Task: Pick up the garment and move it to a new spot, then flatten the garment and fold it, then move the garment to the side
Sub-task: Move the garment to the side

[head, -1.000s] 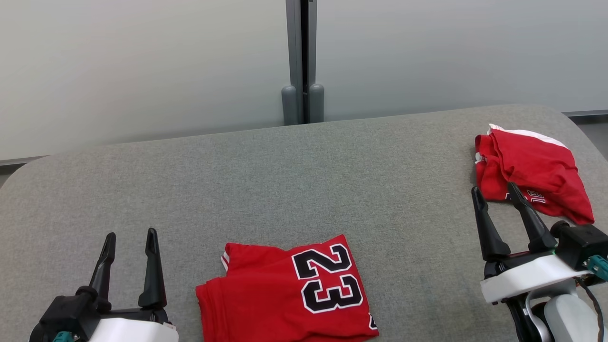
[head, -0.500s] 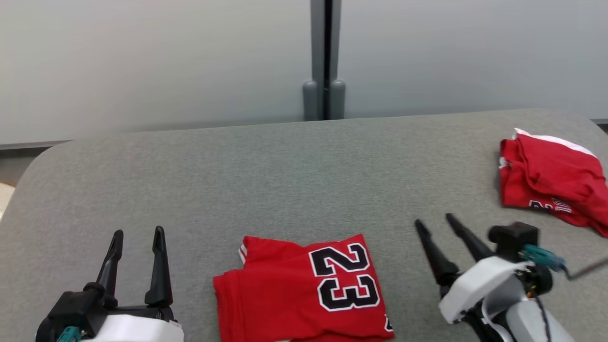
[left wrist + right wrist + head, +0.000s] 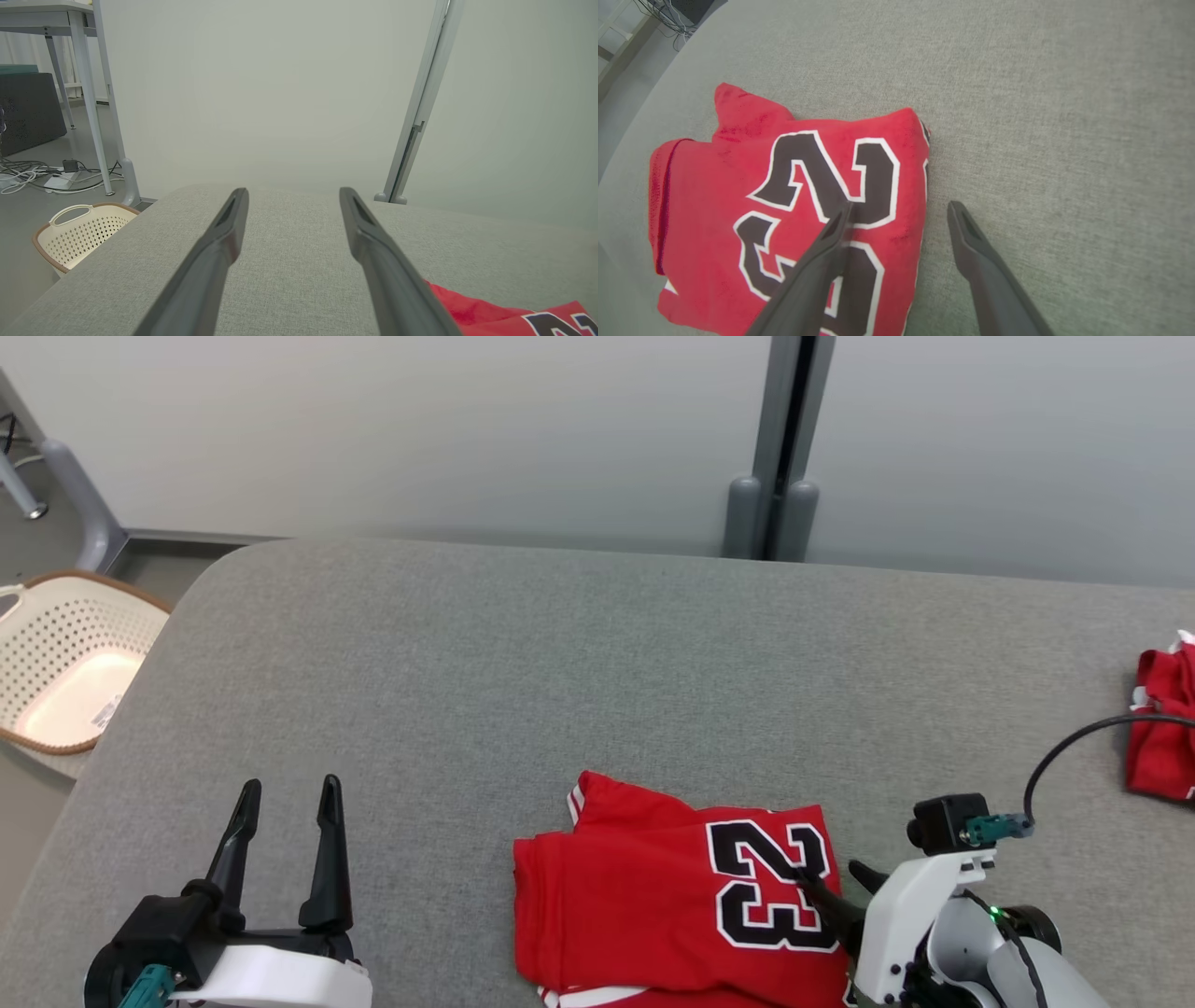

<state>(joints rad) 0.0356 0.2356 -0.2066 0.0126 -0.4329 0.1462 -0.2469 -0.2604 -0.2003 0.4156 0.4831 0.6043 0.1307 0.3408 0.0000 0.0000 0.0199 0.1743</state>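
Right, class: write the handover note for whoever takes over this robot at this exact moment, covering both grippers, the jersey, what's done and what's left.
Left gripper: open, empty, over the table, left of the jersey.
Right gripper: open, astride the jersey's right edge, one finger over the number; contact unclear.
Jersey: folded, at the table's near edge. Another red garment lies far right.
Done: folding. Left: grip it, move it aside.

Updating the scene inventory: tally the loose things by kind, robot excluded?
Red garments: 2 (jersey, bundle at the right edge)
Basket: 1
Total: 3
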